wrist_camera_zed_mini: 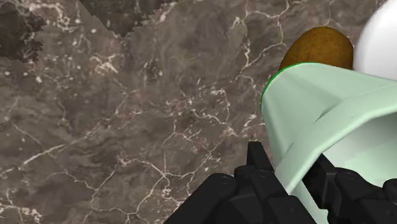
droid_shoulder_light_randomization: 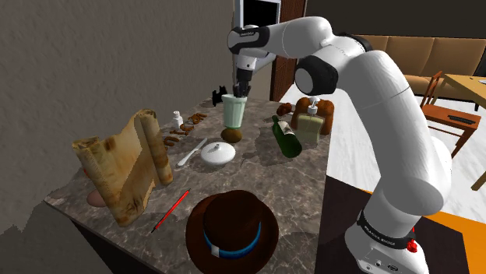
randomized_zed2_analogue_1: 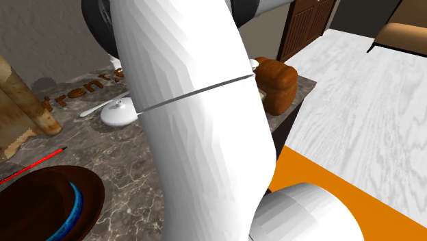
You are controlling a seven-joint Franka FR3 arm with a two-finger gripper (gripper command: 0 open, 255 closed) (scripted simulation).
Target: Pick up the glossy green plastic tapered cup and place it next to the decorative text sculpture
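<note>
Wrist view, gripper clamped over the rim of a pale green tapered cup, smooth-walled

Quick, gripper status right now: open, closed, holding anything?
Gripper: closed, clasping the wall of the pale green cup between its fingers.

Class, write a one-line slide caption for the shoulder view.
Robot arm, jaws shut on the pale green cup at its rim, over a cluttered marble table.
</note>
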